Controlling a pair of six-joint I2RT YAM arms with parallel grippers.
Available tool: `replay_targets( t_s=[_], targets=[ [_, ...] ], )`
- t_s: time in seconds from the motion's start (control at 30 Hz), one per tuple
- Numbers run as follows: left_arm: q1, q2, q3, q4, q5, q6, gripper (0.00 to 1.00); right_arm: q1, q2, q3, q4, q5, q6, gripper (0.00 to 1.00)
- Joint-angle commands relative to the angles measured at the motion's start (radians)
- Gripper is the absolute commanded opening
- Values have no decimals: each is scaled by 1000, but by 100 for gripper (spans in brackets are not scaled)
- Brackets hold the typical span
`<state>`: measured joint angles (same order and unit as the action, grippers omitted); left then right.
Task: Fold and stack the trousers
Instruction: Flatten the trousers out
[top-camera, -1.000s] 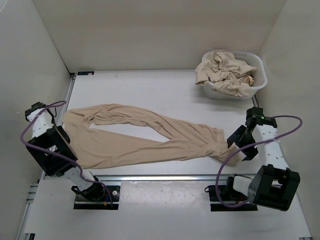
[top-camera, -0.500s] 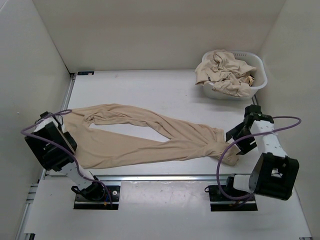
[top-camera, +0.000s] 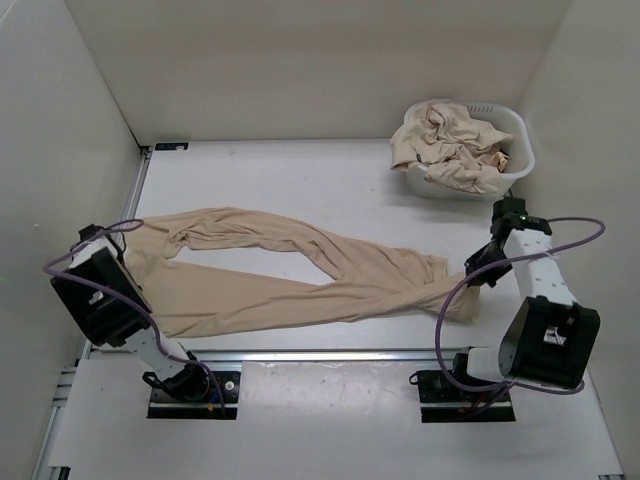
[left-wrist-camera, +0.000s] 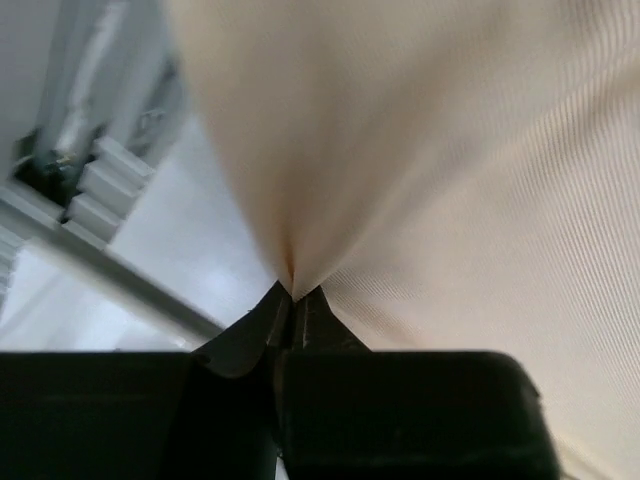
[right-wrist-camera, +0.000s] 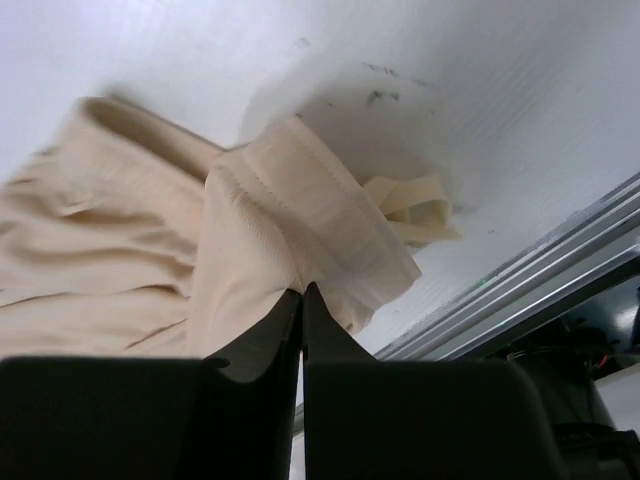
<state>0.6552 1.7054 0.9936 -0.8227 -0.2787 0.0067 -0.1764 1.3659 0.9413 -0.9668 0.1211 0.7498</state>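
Note:
One pair of beige trousers (top-camera: 380, 280) lies spread across the table, waistband toward the left and legs toward the right. My left gripper (left-wrist-camera: 295, 292) is shut on a pinch of the waist fabric (left-wrist-camera: 430, 150) at the trousers' left end; from above it sits at the left edge (top-camera: 122, 258), mostly under the arm. My right gripper (right-wrist-camera: 302, 290) is shut on a leg end, whose fold rises from its tips. In the top view the right gripper (top-camera: 478, 272) sits at the trousers' right end.
A white plastic basket (top-camera: 520, 160) at the back right holds more crumpled beige clothing (top-camera: 445, 140). White walls enclose the table on the left, back and right. A metal rail (top-camera: 330, 355) runs along the near edge by the arm bases.
Both grippers have gone from open to shut on the trousers. The left arm came down onto the waist end. The right arm swung at the leg ends, which have shifted a little.

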Motion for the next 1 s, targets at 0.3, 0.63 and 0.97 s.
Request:
replay_targets(
  t_s=[0.3,0.63,0.97],
  targets=[
    [40,-175,598,-494,33,-7,14,-5,-243,375,-250,94,-119,0],
    [-143,337,862,-494,55,-7,14,-5,-47,387,-75,40,-225,0],
    [-304,701,1123,-431,49,-7,36,-5,116,384,-3,31,-303,0]
  ],
)
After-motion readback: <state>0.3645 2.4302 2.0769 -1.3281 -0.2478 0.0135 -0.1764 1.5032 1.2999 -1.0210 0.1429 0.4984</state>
